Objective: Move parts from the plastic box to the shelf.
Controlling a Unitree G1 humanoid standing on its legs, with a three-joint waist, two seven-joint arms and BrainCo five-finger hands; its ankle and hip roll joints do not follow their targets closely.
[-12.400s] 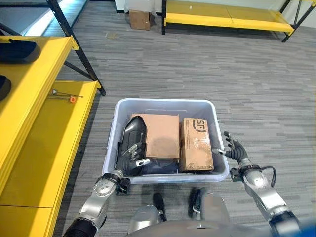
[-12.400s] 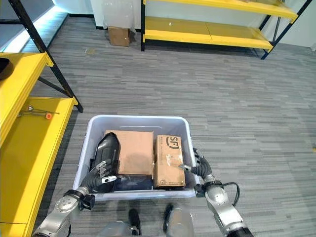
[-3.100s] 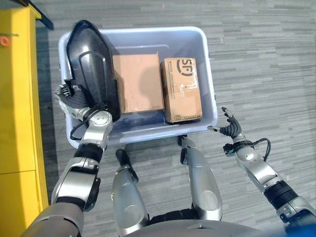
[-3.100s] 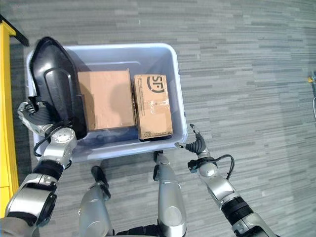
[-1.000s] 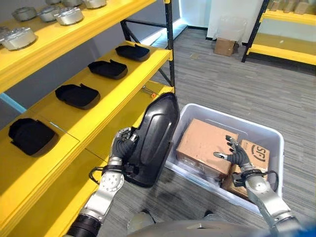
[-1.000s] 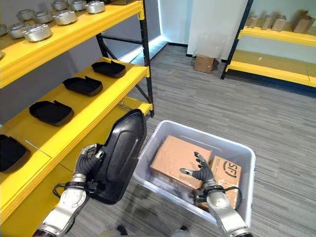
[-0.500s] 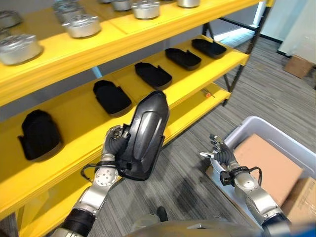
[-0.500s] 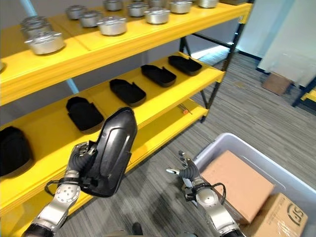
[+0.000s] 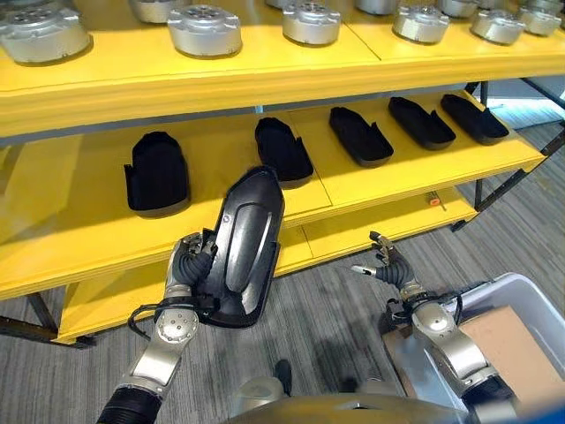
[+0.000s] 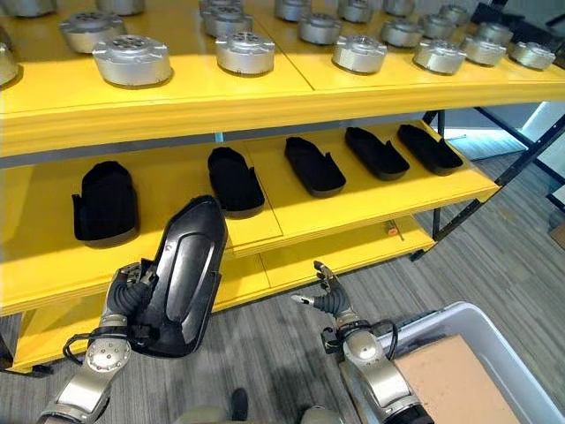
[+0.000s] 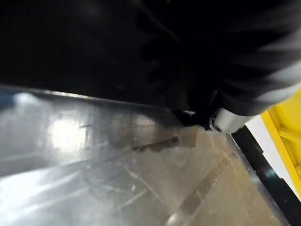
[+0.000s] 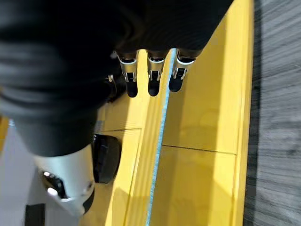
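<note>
While left hand [image 9: 187,269] fingers clasp black part [image 9: 244,245] before yellow shelf [image 9: 371,196], right hand [image 9: 388,268] fingers spread, empty

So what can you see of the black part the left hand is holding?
The part is a long, glossy black shell, plastic by its look, with a rounded top, a raised rim and a recessed centre panel. It stands nearly upright, tilted slightly, in the air in front of the shelf. The left hand has its fingers curled round the part's lower left edge. Nothing else touches it.
</note>
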